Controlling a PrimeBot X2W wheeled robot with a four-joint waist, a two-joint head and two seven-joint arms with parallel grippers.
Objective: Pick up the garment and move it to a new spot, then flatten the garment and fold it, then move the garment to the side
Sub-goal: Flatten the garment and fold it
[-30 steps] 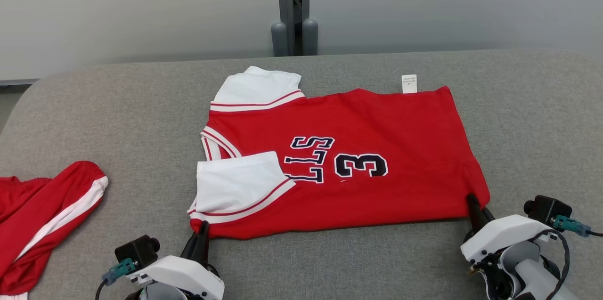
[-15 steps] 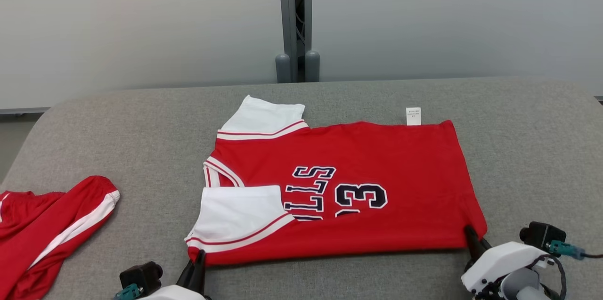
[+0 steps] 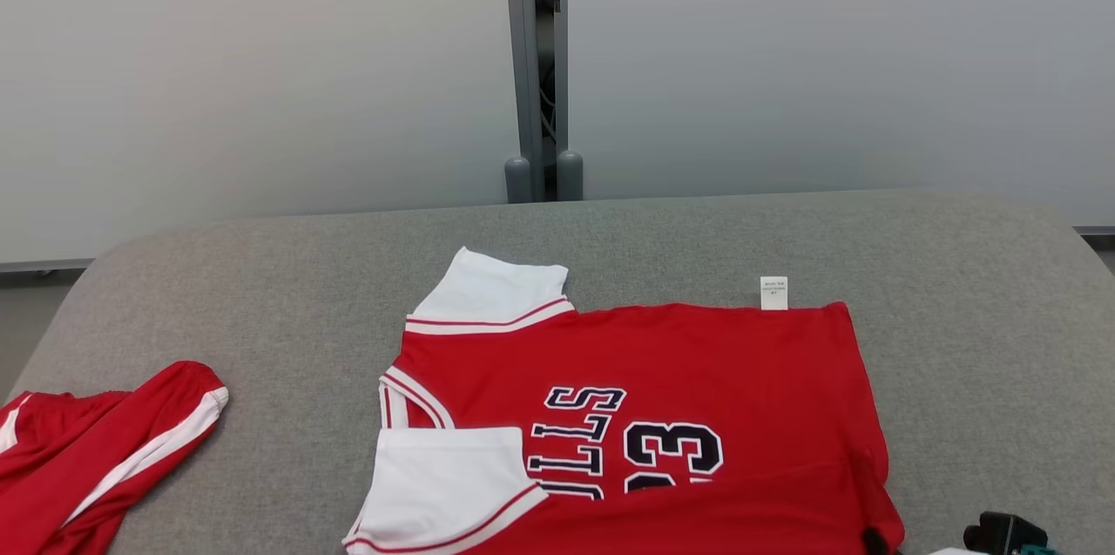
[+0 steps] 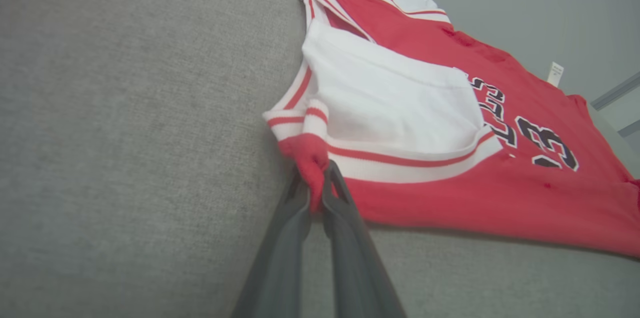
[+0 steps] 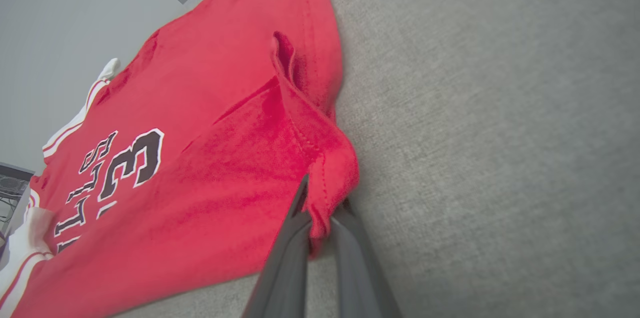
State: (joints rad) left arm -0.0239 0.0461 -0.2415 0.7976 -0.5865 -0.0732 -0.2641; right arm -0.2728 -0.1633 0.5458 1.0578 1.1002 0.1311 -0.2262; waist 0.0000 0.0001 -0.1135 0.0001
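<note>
While the red jersey (image 3: 662, 363) lies spread on the grey bench (image 3: 261, 276), its number and lettering face up and its collar end points to the robot's left. One white sleeve (image 3: 492, 289) sticks out at the far edge; the other sleeve (image 3: 444, 485) is folded in over the red front. A small white label (image 3: 773, 293) pokes out of the far edge near the hem. The left pincer (image 4: 314, 193) is closed on a bunched red corner just beside the folded sleeve, the cloth squeezed between its two dark fingers (image 4: 280, 258). The right pincer (image 5: 320, 208) is clamped on the near hem corner, which rises off the bench in a small peak, and a crease runs back from it across the fabric. Well apart, at the bench's left end, lies a second red garment (image 3: 104, 450) with white stripes.
</note>
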